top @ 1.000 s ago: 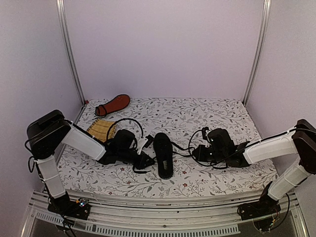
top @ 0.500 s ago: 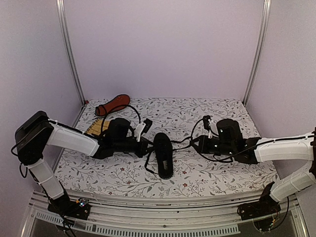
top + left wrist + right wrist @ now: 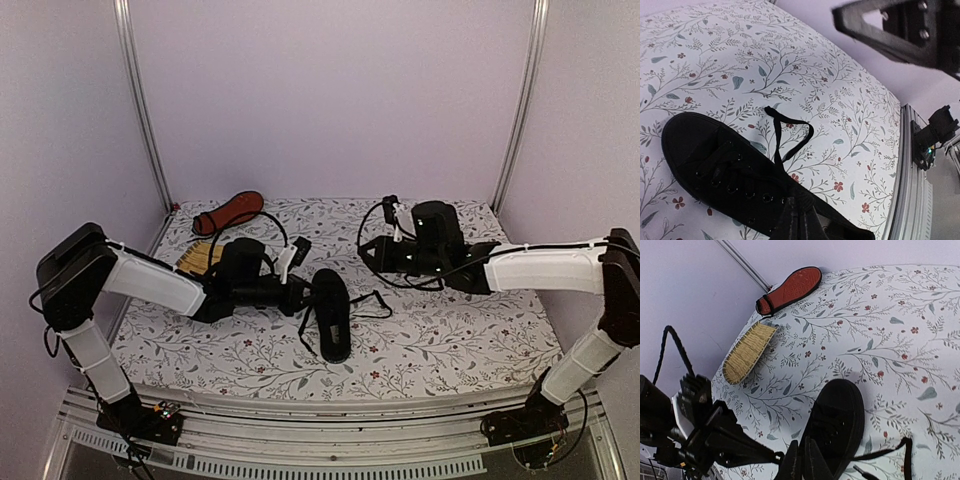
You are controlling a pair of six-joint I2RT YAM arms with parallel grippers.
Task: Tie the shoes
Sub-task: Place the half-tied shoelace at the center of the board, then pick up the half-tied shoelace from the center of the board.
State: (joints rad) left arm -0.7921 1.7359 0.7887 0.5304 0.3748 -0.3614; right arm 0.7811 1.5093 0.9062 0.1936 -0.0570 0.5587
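Here, clamps left pincer (image 3: pixel 796 217) shut on a lace (image 3: pixel 776 140) of the black shoe (image 3: pixel 331 315) on the counter (image 3: pixel 450 330), right pincer (image 3: pixel 802 463) closed, raised well apart.

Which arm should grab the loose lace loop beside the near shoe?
Probably right: the loop lies right of the shoe, nearer the right gripper; the left gripper is shut on lace.

A black shoe (image 3: pixel 331 312) and laces (image 3: pixel 776 140) were seen on a white cloth (image 3: pixel 460 335) printed with grey sprigs and red flowers; another sole (image 3: pixel 228 212) was seen reddish-orange, a mat (image 3: pixel 200 258) yellow
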